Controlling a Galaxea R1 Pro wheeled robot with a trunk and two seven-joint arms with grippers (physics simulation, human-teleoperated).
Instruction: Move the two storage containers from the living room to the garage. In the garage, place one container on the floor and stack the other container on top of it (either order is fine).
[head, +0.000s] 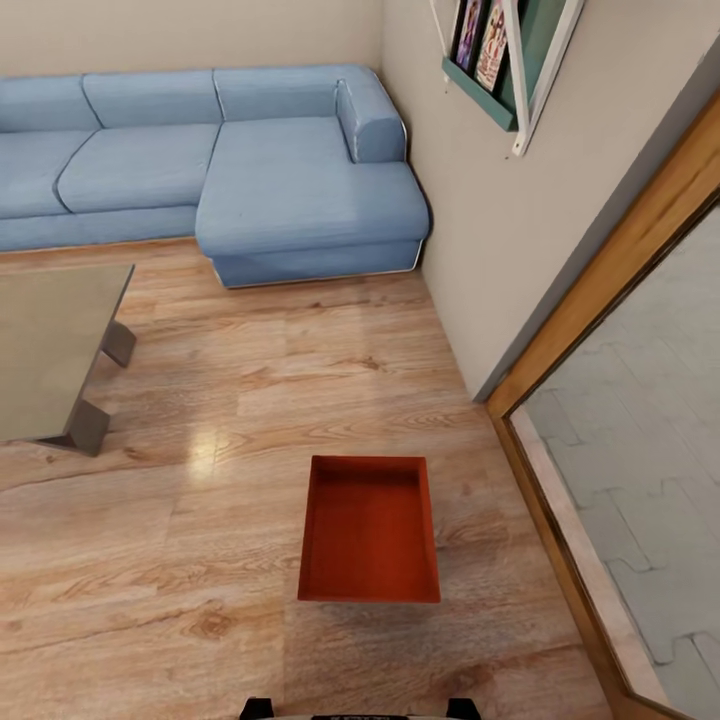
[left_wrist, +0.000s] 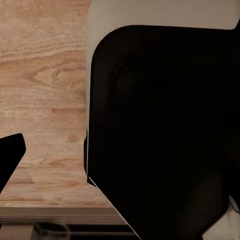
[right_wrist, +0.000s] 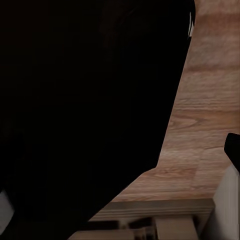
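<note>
Both your grippers are open in these views, and your orange-red shallow open-top storage container (head: 369, 530) sits on the light wood-plank living-room floor (head: 200, 560) near the wood-framed glass door (head: 600, 300), so carrying and stacking remain.

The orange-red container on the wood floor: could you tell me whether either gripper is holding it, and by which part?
Nothing holds it. The storage container lies free on the wood floor, with no gripper on it. The wrist views show that the fingers are open.
</note>
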